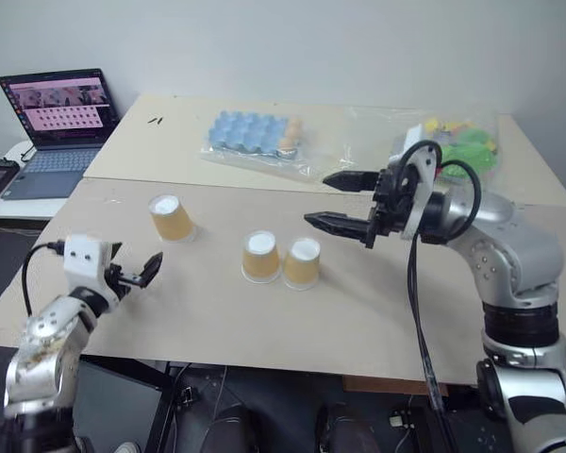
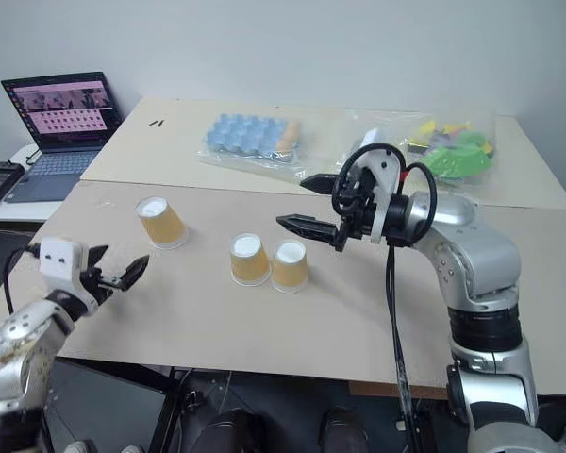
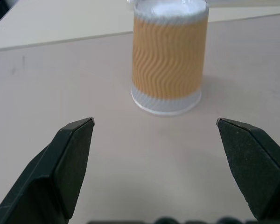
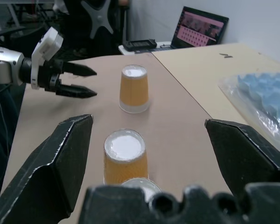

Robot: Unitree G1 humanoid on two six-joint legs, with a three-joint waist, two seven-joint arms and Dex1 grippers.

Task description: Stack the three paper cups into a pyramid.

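Tan paper cups are sitting upside down on the surface (image 1: 377, 321): two touching cups (image 1: 261, 257) (image 1: 302, 263) at centre forming the base, and the third cup (image 1: 171, 218) apart to their left. Your left gripper (image 1: 135, 276) is hovering wide open and empty near that lone cup; your right gripper (image 1: 341, 202) is hanging open and empty above the pair. Next you are closing on the lone cup.

Even, soft indoor light, bright enough; faint shadows under the paper cups (image 1: 261, 256) on the tabletop (image 1: 358, 311). Left wrist view: black fingers (image 3: 67, 163) sharp close up, cup beyond them slightly blurred. No glare.
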